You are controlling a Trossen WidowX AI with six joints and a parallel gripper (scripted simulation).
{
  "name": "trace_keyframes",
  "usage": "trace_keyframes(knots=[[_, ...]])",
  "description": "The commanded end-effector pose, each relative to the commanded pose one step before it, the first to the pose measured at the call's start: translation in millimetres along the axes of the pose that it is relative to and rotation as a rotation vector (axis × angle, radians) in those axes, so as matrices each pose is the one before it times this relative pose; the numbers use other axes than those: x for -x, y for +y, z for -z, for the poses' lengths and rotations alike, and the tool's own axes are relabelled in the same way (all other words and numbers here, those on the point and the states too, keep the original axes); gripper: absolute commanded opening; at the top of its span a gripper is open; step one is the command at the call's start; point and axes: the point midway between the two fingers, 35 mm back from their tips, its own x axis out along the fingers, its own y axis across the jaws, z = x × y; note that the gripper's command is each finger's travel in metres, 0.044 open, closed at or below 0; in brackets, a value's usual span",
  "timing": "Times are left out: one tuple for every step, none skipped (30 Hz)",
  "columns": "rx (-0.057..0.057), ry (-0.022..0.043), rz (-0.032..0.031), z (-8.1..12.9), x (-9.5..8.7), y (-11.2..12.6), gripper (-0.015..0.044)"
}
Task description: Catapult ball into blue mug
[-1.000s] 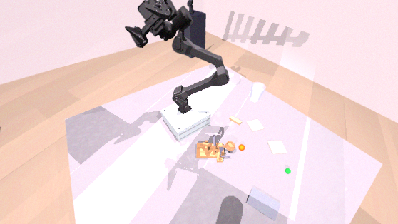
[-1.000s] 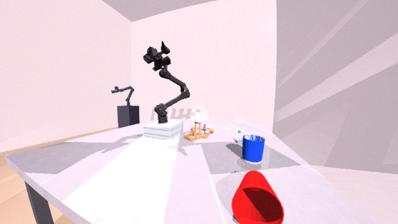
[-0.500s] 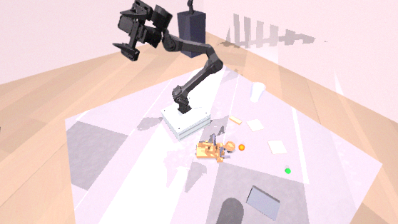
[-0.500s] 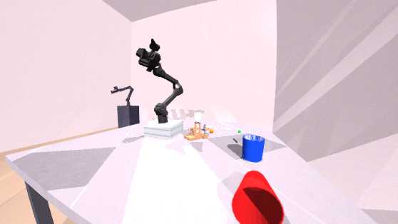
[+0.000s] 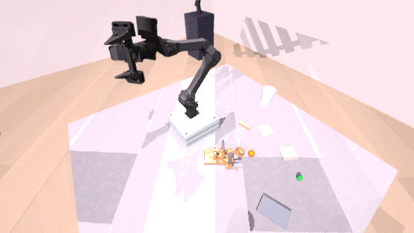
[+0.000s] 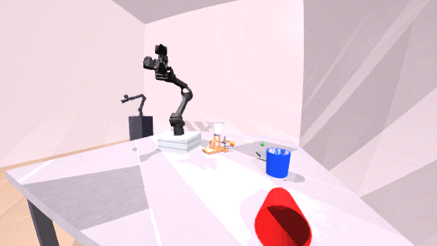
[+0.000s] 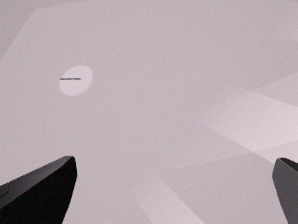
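Observation:
The wooden catapult [image 5: 208, 157] [image 6: 209, 150] stands on the table beside the arm's base. An orange ball [image 5: 251, 153] [image 6: 232, 144] is close to the catapult's round cup [image 5: 240, 151], just outside it in the top view. A small green ball [image 5: 300, 178] [image 6: 262, 144] lies farther off. The blue mug [image 6: 277, 165] stands upright in the exterior view and is out of view in the top view. My gripper [image 5: 110, 60] [image 7: 178, 169] is wide open and empty, raised high, well away from the catapult and balls. The wrist view shows no ball, catapult or mug.
A red cup [image 6: 279, 197] lies on its side in front of the mug. A whitish cup [image 5: 267, 96] [image 6: 217, 128], a small block [image 5: 245, 125], pale squares [image 5: 265, 130] [image 5: 288, 153] and a grey slab [image 5: 274, 211] are on the table. A dark pedestal [image 5: 200, 31] [image 6: 141, 127] is behind.

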Motion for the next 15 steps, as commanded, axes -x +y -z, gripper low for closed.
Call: trace_keyframes(knots=[[-0.1162,0.03417,0.08562,5.68,-18.58,-24.44,0.0440],[-0.0241,0.00829,0.02168,1.37,-4.61,-5.92,0.0440],[-0.0234,0.00818,0.02229,1.46,-4.66,-5.98,0.0440],[-0.0227,0.00804,0.02289,1.54,-4.72,-6.04,0.0440],[-0.0215,0.01066,0.02286,2.36,-4.28,-6.20,0.0440],[-0.0202,0.01019,0.02271,2.33,-4.20,-6.07,0.0440],[-0.0196,0.01001,0.02319,2.38,-4.24,-6.12,0.0440],[-0.0189,0.00982,0.02367,2.43,-4.27,-6.17,0.0440],[-0.0183,0.00960,0.02413,2.47,-4.30,-6.22,0.0440],[-0.0176,0.00937,0.02458,2.51,-4.33,-6.26,0.0440],[-0.0170,0.00912,0.02501,2.55,-4.36,-6.31,0.0440],[-0.0163,0.00886,0.02543,2.58,-4.38,-6.35,0.0440],[-0.0156,0.00858,0.02584,2.61,-4.40,-6.39,0.0440],[-0.0149,0.00828,0.02623,2.65,-4.42,-6.43,0.0440],[-0.0135,0.00549,0.02805,2.09,-4.77,-6.61,0.0440]])
